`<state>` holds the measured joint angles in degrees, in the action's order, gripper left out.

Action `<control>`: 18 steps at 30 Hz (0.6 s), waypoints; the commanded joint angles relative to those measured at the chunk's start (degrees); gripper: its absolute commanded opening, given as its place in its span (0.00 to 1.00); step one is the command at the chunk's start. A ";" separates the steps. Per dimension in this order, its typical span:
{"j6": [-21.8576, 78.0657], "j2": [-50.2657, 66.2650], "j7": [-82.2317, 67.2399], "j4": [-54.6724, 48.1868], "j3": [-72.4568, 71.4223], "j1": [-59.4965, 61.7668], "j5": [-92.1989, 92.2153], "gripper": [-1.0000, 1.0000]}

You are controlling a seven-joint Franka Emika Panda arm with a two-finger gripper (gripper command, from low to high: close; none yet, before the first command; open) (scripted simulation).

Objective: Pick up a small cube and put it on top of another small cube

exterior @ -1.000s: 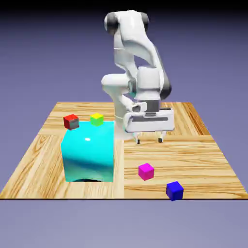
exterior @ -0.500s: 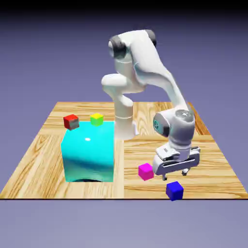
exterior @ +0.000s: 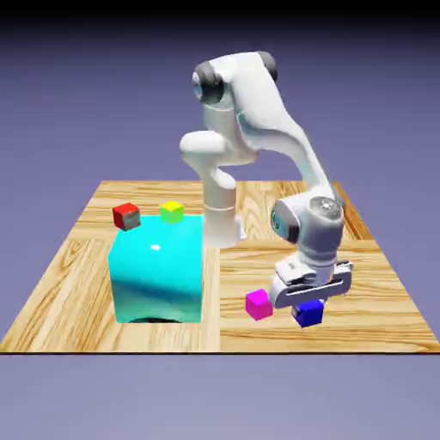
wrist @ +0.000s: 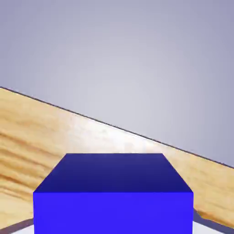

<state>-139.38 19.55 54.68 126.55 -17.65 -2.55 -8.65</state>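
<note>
The end effector (exterior: 308,306) of a white robot arm (exterior: 273,112) grips a dark blue cube (exterior: 308,313), its fingers closed on the sides, on a wooden worktop (exterior: 155,335). The hand's body hides the top of the cube and most of the fingers in the exterior view; in the hand view, the cube fills the bottom middle, cut off by the frame's lower edge, and covers the finger tips. Whether the cube touches the wood is hard to make out.

Half a second earlier, the cube sits nearer the worktop's front edge, just beyond the fingers; now it appears farther back, between them. A magenta cube (exterior: 259,304), near it on the exterior view's left, is unmoved, as are a big cyan block (exterior: 158,271), a red cube (exterior: 126,216) and a yellow-green cube (exterior: 172,212).

The arm arches up from its base, its forearm slanting down to the exterior view's right, the hand low and slightly tilted.
</note>
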 commanded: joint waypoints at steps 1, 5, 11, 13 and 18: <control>-0.30 -1.92 -0.06 2.08 0.31 0.19 0.85 0.00; -1.56 -9.57 -0.71 10.38 1.50 0.98 4.81 0.00; -3.34 -20.40 -1.62 22.15 3.19 2.09 10.43 0.00; -5.52 -18.33 -0.98 22.31 3.67 1.75 9.53 0.00; -14.98 -9.35 1.80 23.00 5.76 0.27 5.64 0.00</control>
<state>-154.37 10.20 56.46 149.55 -11.91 -2.27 -3.00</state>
